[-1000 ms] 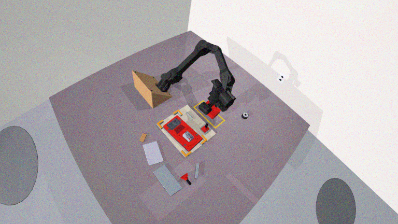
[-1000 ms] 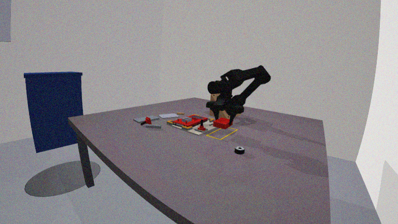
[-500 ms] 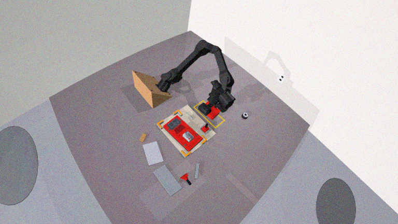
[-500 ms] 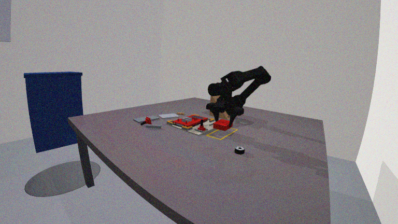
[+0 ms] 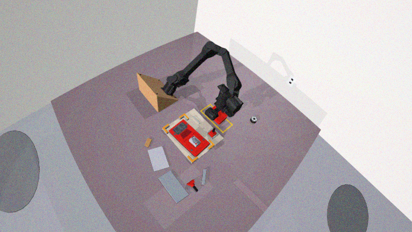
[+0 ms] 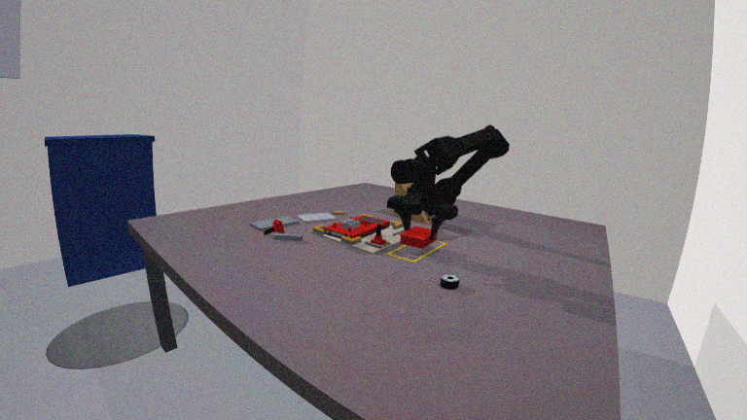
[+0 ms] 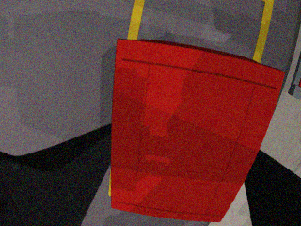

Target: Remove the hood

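The red hood (image 5: 221,117) (image 6: 416,237) (image 7: 188,118) is a boxy piece, off the car. My gripper (image 5: 218,114) (image 6: 421,232) (image 7: 183,143) is shut on the hood, one black finger at each side. The hood hangs low over the yellow-outlined marked area (image 5: 227,128) (image 6: 429,252) (image 7: 136,19); whether it touches the table is not clear. The outline's far end shows beyond the hood in the wrist view. The toy car (image 5: 198,151) (image 6: 360,229) is a flat red body inside orange corner brackets on a pale board.
A red stand with a black knob (image 5: 212,132) (image 6: 378,238) is on the board's side near the marked area. A black and white wheel (image 5: 253,120) (image 6: 449,282) lies beyond that area. A wooden wedge (image 5: 147,92) stands by the arm's base. Grey and white plates lie past the car.
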